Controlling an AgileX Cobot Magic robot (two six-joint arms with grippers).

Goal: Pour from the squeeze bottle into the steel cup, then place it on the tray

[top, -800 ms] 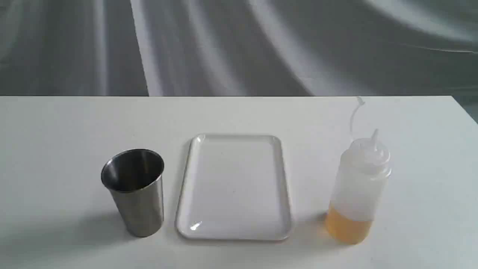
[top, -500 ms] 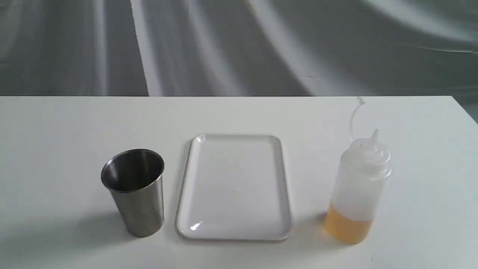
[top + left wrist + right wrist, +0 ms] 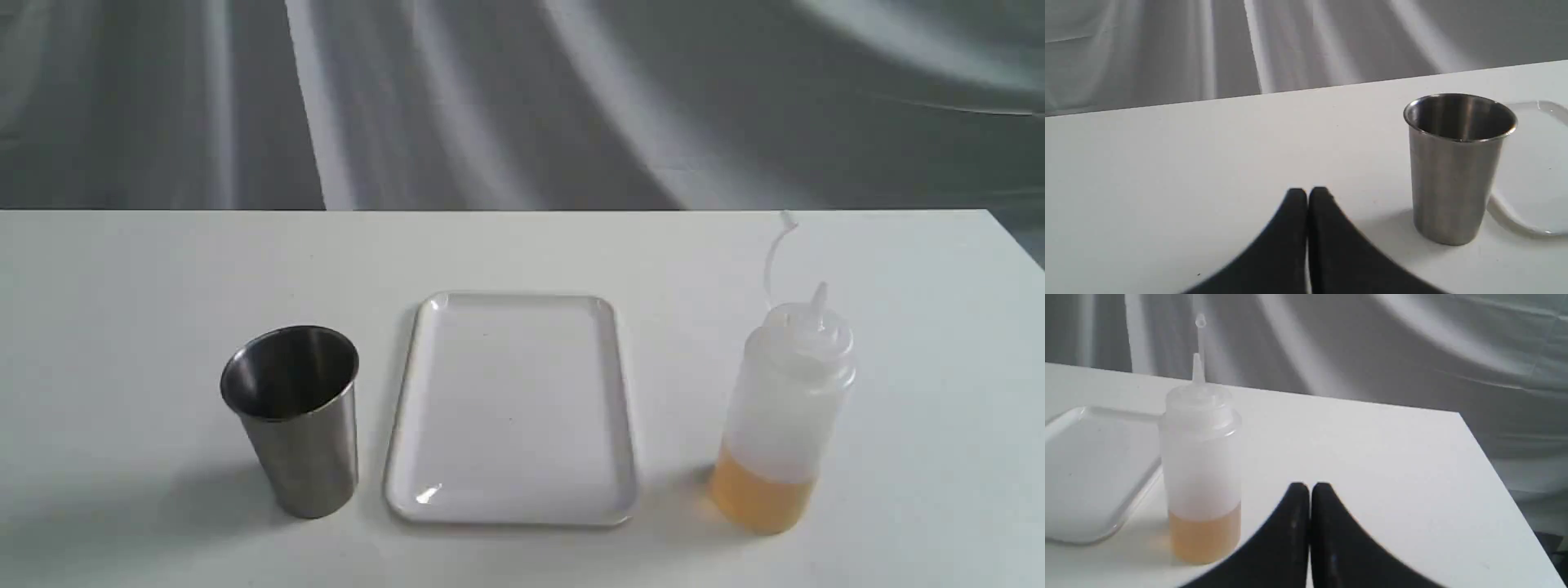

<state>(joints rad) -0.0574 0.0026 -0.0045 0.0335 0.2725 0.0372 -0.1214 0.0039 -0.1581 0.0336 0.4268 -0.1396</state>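
Note:
The steel cup [image 3: 294,416] stands upright on the white table, left of the tray [image 3: 513,408], which lies flat and bare in the middle. Right of the tray stands the squeeze bottle [image 3: 784,408], upright, with amber liquid in its lower part and its cap strap curling up. Neither gripper shows in the exterior view. In the left wrist view my left gripper [image 3: 1307,192] is shut on nothing, short of the steel cup [image 3: 1457,163] and to one side of it. In the right wrist view my right gripper [image 3: 1309,486] is shut, empty, beside the squeeze bottle [image 3: 1202,465] without touching it.
The white table [image 3: 122,286] ends at a far edge before a grey draped backdrop [image 3: 522,98]. Its right corner [image 3: 1457,414] lies well away from the bottle, with a drop beyond it.

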